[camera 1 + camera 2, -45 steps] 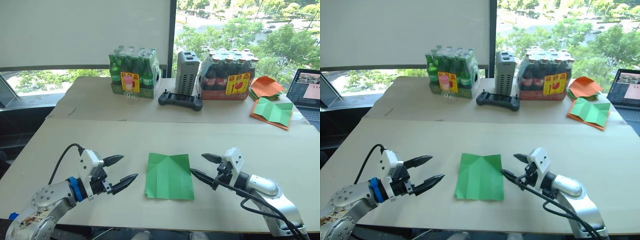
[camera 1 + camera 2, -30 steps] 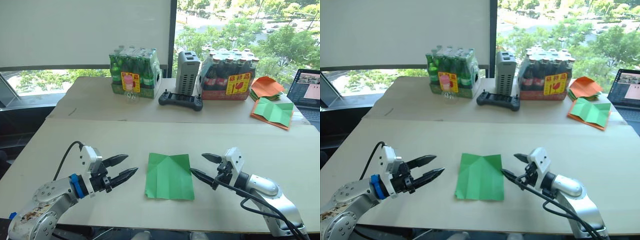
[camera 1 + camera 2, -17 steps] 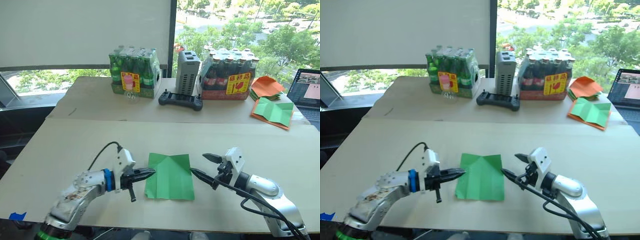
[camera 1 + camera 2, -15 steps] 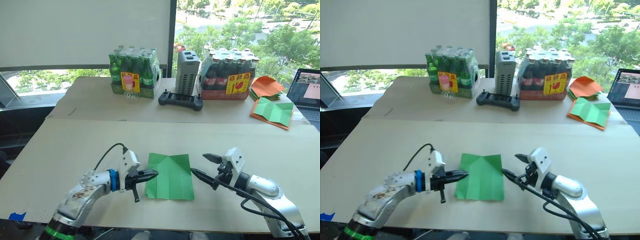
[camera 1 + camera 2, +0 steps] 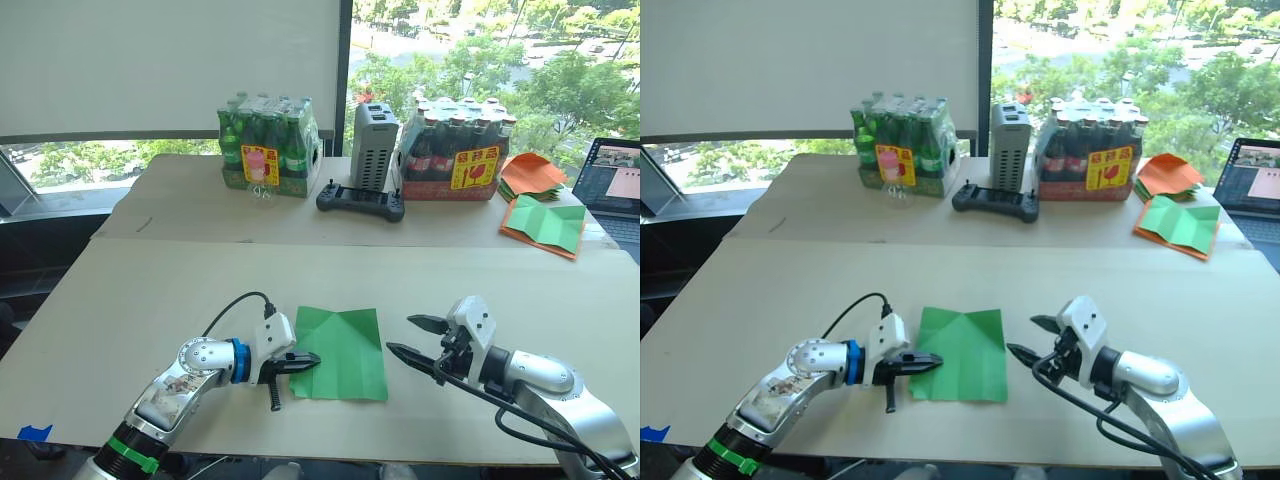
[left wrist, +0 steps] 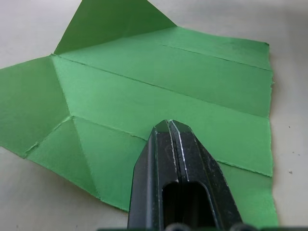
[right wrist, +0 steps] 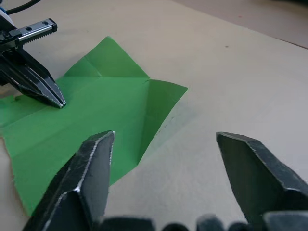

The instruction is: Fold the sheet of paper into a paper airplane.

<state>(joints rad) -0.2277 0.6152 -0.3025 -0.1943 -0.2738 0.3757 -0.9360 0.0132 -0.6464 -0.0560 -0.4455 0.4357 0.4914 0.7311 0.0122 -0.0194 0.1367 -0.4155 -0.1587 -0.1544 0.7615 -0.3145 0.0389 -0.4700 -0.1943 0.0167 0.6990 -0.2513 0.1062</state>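
The sheet of paper (image 5: 340,352) is bright green and creased, with two creased corners opened out at its far end. It lies flat on the near table between my grippers. My left gripper (image 5: 312,358) is shut, and its tips rest over the sheet's left part (image 6: 144,86) with nothing between them. My right gripper (image 5: 399,334) stands open just off the sheet's right edge, apart from it. In the right wrist view the right gripper (image 7: 164,136) frames bare table beside the paper (image 7: 96,110), with the left gripper (image 7: 60,103) beyond.
On the far table stand a pack of green bottles (image 5: 268,145), a grey box (image 5: 375,145), a black controller (image 5: 361,200) and a pack of dark bottles (image 5: 455,150). Orange papers (image 5: 530,172), a green creased sheet on orange (image 5: 545,225) and a laptop (image 5: 612,180) lie far right.
My left gripper has closed and swung right from bare table onto the sheet's left part. My right gripper's jaws have narrowed a little and its arm has eased slightly right.
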